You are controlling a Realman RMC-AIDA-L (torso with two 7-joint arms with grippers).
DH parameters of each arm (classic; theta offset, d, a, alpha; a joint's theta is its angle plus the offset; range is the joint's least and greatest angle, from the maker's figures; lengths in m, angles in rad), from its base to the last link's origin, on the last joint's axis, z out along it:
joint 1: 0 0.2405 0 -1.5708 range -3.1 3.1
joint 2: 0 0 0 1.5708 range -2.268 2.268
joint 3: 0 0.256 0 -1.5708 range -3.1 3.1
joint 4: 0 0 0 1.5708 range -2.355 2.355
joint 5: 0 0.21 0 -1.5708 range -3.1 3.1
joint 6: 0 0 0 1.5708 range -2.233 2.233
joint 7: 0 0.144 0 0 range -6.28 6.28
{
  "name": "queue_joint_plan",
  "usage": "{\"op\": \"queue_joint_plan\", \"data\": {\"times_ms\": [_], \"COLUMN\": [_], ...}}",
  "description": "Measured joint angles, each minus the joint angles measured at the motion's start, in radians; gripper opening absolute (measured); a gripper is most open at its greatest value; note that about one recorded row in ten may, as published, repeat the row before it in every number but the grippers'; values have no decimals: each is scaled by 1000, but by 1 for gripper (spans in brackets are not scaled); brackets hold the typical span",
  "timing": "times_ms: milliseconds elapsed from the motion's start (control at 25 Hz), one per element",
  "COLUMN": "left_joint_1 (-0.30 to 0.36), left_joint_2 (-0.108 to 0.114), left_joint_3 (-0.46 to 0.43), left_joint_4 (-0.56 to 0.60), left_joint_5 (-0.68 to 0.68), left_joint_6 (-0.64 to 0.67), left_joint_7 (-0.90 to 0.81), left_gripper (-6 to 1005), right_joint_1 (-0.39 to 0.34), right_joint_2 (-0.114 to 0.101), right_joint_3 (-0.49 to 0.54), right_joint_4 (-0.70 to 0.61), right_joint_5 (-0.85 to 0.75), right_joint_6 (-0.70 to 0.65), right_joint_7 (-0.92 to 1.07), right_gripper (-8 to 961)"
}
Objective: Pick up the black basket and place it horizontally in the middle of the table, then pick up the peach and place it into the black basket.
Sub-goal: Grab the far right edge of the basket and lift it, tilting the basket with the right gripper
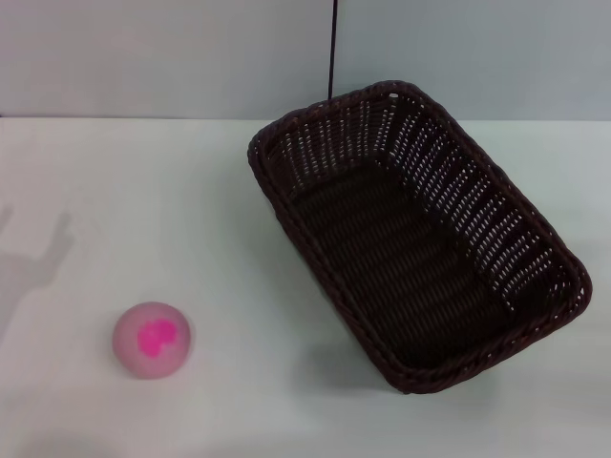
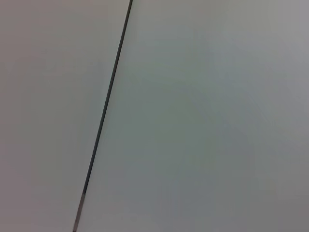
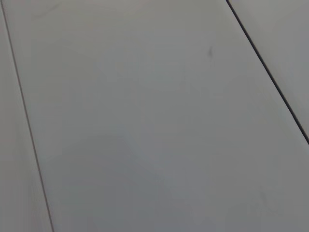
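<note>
The black basket [image 1: 412,234] lies on the white table [image 1: 143,191], right of centre. It is turned at a slant, one corner near the back wall and another near the front right. It is empty. The peach [image 1: 152,340], pale pink with a magenta blotch, sits on the table at the front left, well apart from the basket. Neither gripper shows in any view. Both wrist views show only plain grey panels with thin dark seams.
A grey wall [image 1: 153,57] with a dark vertical seam [image 1: 333,48] runs behind the table's back edge. A faint shadow [image 1: 33,258] falls on the table at the far left.
</note>
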Motion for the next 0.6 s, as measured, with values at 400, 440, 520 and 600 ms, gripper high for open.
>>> {"op": "queue_joint_plan", "data": {"times_ms": [400, 440, 520, 600], "left_joint_1": [12, 12, 12, 13], "left_joint_2": [-11, -11, -11, -14], "left_joint_3": [5, 5, 5, 4], "left_joint_4": [17, 20, 20, 21], "left_joint_5": [1, 0, 0, -1], "left_joint_6": [17, 17, 17, 18], "left_joint_7": [2, 0, 0, 2], "left_gripper": [815, 815, 815, 815], "right_joint_1": [-10, -13, -17, -22], "right_joint_2": [-1, -1, -1, -2], "right_joint_3": [0, 0, -1, -3], "right_joint_4": [-12, -15, -31, -83], "right_joint_5": [-1, -1, -1, -15], "right_joint_6": [15, 18, 20, 21], "right_joint_7": [1, 3, 17, 60], "right_gripper": [617, 616, 614, 612]}}
